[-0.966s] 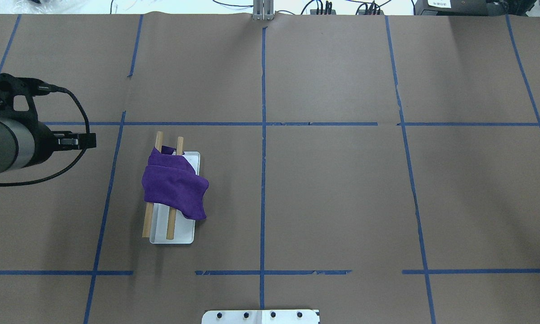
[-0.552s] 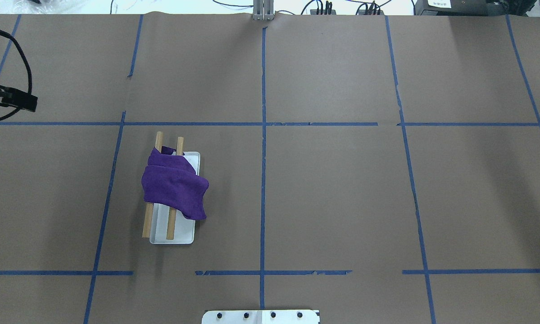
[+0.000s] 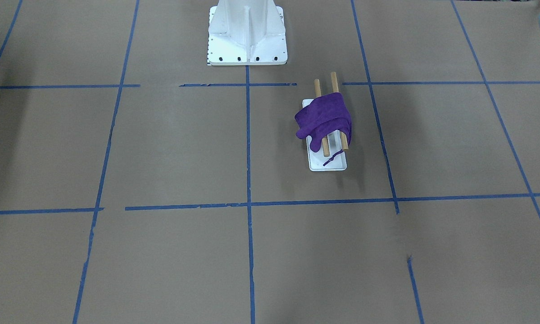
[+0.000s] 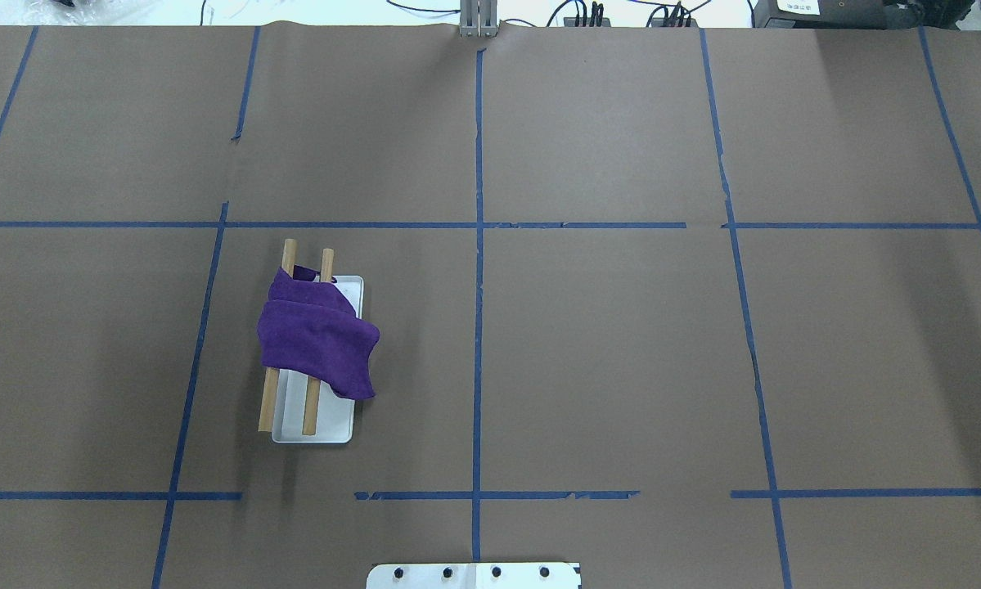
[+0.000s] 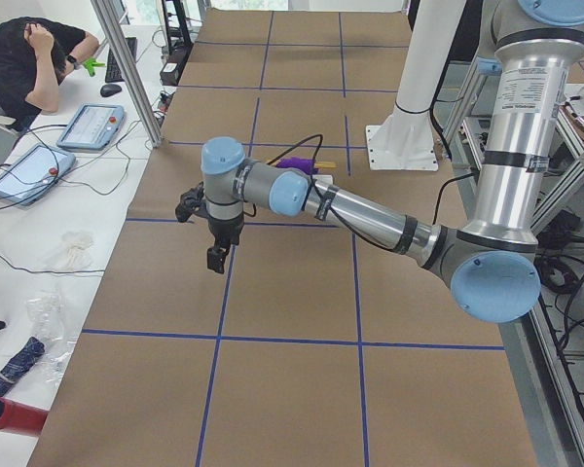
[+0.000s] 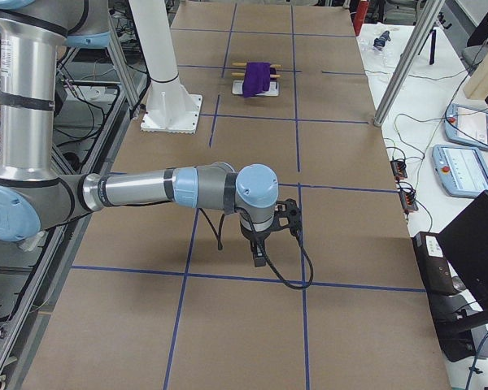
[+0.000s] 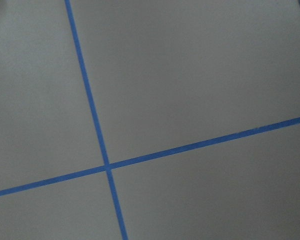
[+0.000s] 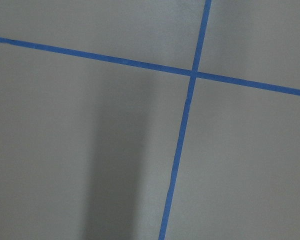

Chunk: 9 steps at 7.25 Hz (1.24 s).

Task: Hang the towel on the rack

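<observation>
The purple towel (image 4: 318, 343) is draped across the two brown dowels of the rack (image 4: 326, 431), left of the table's middle. It also shows in the front view (image 3: 324, 118), with a loose thread lying on the rack's white base (image 3: 329, 165). My left gripper (image 5: 217, 258) hangs over bare table well away from the rack and shows clearly only in the left side view. My right gripper (image 6: 260, 256) hangs over the far right end and shows only in the right side view. I cannot tell whether either is open or shut. Both wrist views show only brown paper and blue tape.
The large white metal pedestal (image 3: 247, 31) stands at the robot's edge of the table. Blue tape lines grid the brown paper. An operator (image 5: 29, 58) and tablets (image 5: 88, 125) are at a side desk beyond the table's far edge, opposite the robot.
My left arm has drawn back leftward and left the overhead view. The towel and rack have not moved.
</observation>
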Motion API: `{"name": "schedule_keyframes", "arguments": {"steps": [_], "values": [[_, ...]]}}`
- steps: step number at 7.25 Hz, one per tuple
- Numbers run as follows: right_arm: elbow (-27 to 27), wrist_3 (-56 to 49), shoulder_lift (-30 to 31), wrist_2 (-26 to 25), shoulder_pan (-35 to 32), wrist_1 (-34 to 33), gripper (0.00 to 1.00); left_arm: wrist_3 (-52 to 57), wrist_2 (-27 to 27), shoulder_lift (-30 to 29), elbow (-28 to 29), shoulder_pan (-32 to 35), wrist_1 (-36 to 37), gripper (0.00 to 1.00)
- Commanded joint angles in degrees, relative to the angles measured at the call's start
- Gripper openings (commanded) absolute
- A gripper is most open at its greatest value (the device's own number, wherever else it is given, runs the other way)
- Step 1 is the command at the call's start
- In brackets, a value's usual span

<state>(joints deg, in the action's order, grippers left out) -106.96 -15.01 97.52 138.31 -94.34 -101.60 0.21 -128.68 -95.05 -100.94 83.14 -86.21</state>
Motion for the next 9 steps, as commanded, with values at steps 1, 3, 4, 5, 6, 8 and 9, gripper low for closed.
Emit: {"name": "schedule_keyframes", "arguments": {"steps": [1, 3, 4, 5, 6, 8, 9], "values": [[-0.1, -0.5, -0.4, -0.5, -0.1, 0.2, 1.00, 2.7, -2.0, 3.9, 4.1, 3.0, -0.2, 1.00], [1.6, 0.1, -0.1, -0.3, -0.1, 0.1, 1.00, 2.6, -3.1, 3.9, 4.8, 4.0, 0.6, 1.00], [3.2, 0.2, -0.5, -0.1, -0.1, 0.1, 1.00, 2.7, -3.2, 4.0, 5.0, 5.4, 0.8, 1.00], [3.2, 0.3, -0.6, 0.0, -0.1, 0.1, 1.00, 2.7, -3.4, 4.0, 6.3, 6.4, 0.7, 1.00], [3.2, 0.4, -0.7, 0.1, -0.1, 0.1, 1.00, 2.7, -5.1, 4.0, 8.2, 6.5, 0.5, 1.00], [3.2, 0.8, -0.8, 0.1, -0.1, 0.0, 1.00, 2.3, -5.5, 4.0, 8.7, 6.6, 0.6, 1.00], [3.2, 2.3, -0.6, 0.1, -0.1, 0.0, 1.00, 2.0, -5.9, 4.0, 8.7, 6.6, 0.6, 1.00]]}}
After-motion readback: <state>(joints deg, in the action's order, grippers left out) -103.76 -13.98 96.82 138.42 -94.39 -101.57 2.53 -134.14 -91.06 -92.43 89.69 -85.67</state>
